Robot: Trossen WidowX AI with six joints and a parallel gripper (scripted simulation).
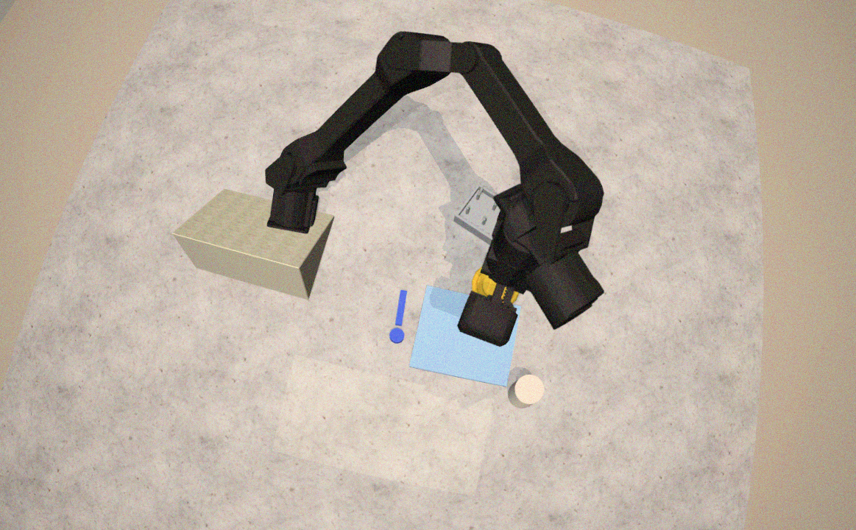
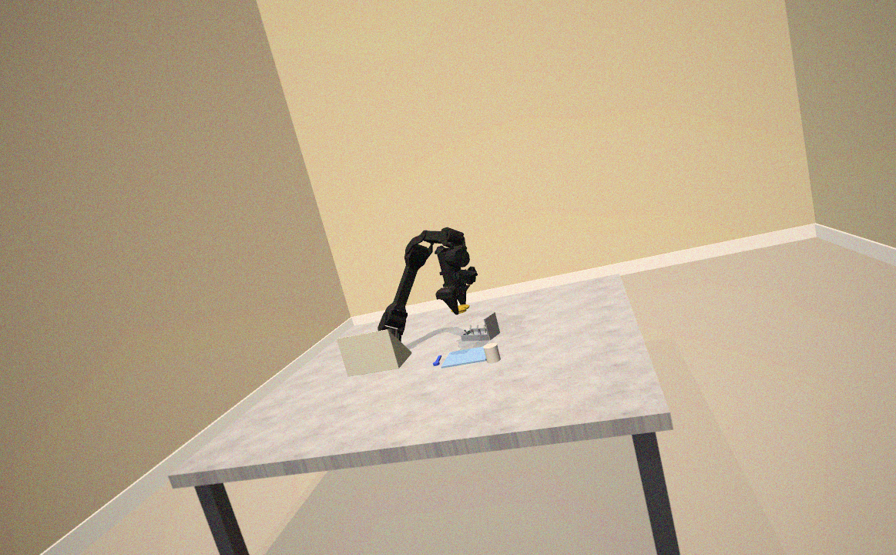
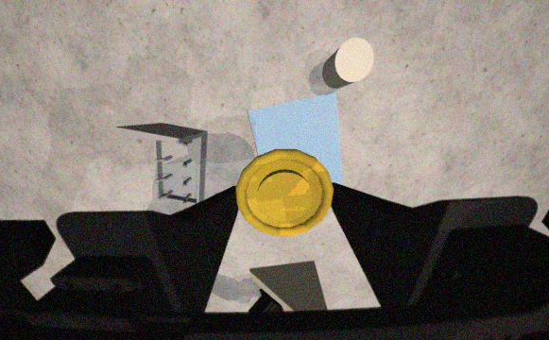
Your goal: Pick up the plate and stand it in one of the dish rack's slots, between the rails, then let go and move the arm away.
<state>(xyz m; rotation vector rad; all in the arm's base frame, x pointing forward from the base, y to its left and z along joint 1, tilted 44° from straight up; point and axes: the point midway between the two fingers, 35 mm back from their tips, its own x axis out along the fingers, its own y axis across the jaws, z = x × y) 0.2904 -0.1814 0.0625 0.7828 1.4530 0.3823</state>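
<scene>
A bare test room for robot trials, not a home kitchen: plain tan walls with a pale skirting board, a tan floor, and one grey stone-topped desk on dark legs. On it stands a black jointed arm mounted on a beige block, beside a few small kitchen props.

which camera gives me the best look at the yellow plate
The wrist view: the round yellow plate faces it, held in the claw. The top view shows only its edge under the arm; the exterior view shows a tiny yellow speck.
</scene>
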